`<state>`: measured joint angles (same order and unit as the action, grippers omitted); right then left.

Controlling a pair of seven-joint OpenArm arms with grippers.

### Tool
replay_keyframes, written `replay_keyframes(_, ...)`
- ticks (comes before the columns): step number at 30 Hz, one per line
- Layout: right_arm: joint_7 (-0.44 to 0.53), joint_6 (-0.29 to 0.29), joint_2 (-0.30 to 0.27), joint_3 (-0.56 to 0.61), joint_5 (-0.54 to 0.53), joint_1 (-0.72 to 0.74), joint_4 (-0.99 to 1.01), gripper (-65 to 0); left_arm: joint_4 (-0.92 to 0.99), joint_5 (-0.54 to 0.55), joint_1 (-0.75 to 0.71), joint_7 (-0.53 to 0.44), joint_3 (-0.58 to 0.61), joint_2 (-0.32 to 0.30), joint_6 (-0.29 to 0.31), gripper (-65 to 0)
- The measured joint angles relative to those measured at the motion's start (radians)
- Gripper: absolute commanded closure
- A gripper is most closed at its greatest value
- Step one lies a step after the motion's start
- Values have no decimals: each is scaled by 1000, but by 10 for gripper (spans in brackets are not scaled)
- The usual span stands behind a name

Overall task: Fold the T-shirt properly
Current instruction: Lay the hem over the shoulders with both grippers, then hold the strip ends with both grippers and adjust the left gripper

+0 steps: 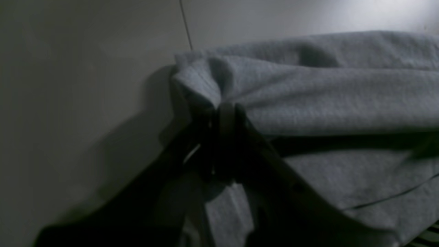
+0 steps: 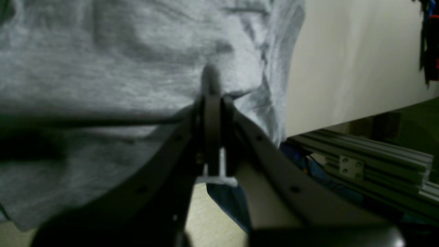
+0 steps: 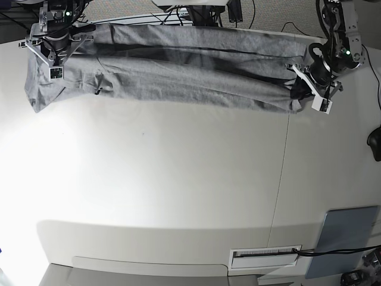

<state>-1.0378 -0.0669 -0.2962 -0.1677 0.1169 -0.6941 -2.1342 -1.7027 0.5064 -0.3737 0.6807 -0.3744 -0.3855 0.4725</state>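
One T-shirt is stretching in a long grey band across the upper part of the base view, running from the upper left corner toward the upper right, on the white table. Two grippers are holding it, one at each end.

At the upper right of the base view, the left gripper is clamping the band's end. In the left wrist view its dark fingers are meeting at frame centre, pinched together on a bunched corner of the T-shirt, with cloth folding over itself to the right and hanging below the left gripper.

At the upper left of the base view, the right gripper is sitting over the other end. In the right wrist view the right gripper is nearly shut on a fold of the T-shirt at frame centre, though the blur is making the exact grip point hard to tell. One aluminium frame rail is showing at lower right.

One grey-blue flat pad is lying at the lower right of the base view.
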Motion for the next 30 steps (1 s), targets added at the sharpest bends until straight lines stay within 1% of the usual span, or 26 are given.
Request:
replay_keyframes(2, 13, -1, 0, -1, 8, 5, 0, -146, 0, 0, 0, 0, 0, -16, 0, 0)
replay_keyframes(4, 13, -1, 0, -2, 13, 17, 0, -172, 0, 0, 0, 0, 0, -33, -1, 0)
replay_keyframes(6, 13, -1, 0, -2, 13, 33, 0, -172, 0, 16, 0, 26, -1, -45, -6, 0)
replay_keyframes(9, 13, -2, 0, -2, 13, 58, 0, -172, -9, 77, -2, 74, -2, -62, -5, 0)
replay_keyframes(12, 13, -2, 0, -2, 13, 88, 0, -172, -35, 105, 0, 85, -2, -81, -5, 0)
replay_keyframes(14, 12, -4, 0, -2, 13, 96, 0, -172, -53, 108, 0, 101, -8, -85, -5, 0)
replay_keyframes(22, 2, -4, 0, -2, 13, 96, 0, -172, -117, 112, 0, 254, -53, -86, -4, 0)
replay_keyframes(30, 2, -4, 0, -2, 13, 96, 0, -172, -117, 113, 0, 343, -56, -86, -4, 0)
